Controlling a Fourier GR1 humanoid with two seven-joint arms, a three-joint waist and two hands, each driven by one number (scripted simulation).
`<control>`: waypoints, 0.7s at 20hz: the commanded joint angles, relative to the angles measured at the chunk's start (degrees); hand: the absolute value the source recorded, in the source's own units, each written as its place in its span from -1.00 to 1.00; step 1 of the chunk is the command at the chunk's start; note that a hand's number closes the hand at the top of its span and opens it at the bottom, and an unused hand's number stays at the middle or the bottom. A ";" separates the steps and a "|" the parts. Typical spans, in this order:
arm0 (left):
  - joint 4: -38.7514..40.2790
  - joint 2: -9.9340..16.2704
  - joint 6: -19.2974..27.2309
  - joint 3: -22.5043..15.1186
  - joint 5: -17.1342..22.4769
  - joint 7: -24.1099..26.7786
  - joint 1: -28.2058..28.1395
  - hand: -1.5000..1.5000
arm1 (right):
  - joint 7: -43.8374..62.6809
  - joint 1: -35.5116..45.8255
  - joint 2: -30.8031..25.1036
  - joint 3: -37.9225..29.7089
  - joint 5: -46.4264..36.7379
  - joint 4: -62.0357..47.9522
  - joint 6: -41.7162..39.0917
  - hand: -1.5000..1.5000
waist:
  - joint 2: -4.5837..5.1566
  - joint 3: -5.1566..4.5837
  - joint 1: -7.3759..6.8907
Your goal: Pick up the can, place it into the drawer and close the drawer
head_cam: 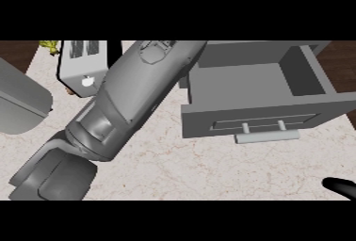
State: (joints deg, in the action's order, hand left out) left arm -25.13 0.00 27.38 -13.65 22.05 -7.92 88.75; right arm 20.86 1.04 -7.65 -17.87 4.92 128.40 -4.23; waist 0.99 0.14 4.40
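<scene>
The grey drawer point(208, 117) stands open at the right, its front panel with a bar handle point(268, 135) facing me. The part of its inside that shows holds nothing. No can shows anywhere in the head view. My left forearm point(132, 94) runs from the lower left up to the top edge, just left of the drawer, and covers the counter behind it. The left hand itself lies past the top edge, out of sight. Only a black tip of my right hand point(341, 187) pokes in at the lower right corner, well below the drawer.
A grey toaster point(83, 61) stands at the back left, partly behind the forearm. A rounded grey appliance point(21, 103) fills the left edge. Something yellow-green point(50, 46) peeks out at the top left. The marble counter point(208, 169) spreads in front of the drawer.
</scene>
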 commanded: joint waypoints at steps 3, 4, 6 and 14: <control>5.89 0.00 4.94 -2.26 2.16 0.24 4.02 -1.00 | 1.31 0.44 0.85 2.66 -1.84 2.01 0.74 -1.00 | 0.41 0.04 1.66; 5.85 0.00 6.02 -2.76 2.67 0.80 4.06 -1.00 | 1.20 1.60 -0.07 1.87 -0.72 0.77 0.23 -1.00 | 0.38 0.06 1.51; 4.34 0.00 7.75 -5.08 4.21 0.97 2.76 -1.00 | 0.19 2.32 0.90 3.41 -2.99 -1.06 1.06 -1.00 | 0.28 0.06 1.23; 6.63 0.00 10.39 -5.21 7.00 3.39 4.41 -1.00 | -0.68 3.17 -3.45 2.59 -4.51 0.03 -1.62 -1.00 | 0.69 0.08 2.26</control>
State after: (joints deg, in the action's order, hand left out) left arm -18.92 0.01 36.46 -18.35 27.43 -5.14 92.41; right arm 21.56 3.89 -10.03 -16.16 2.94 128.75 -5.15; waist 1.51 0.20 6.35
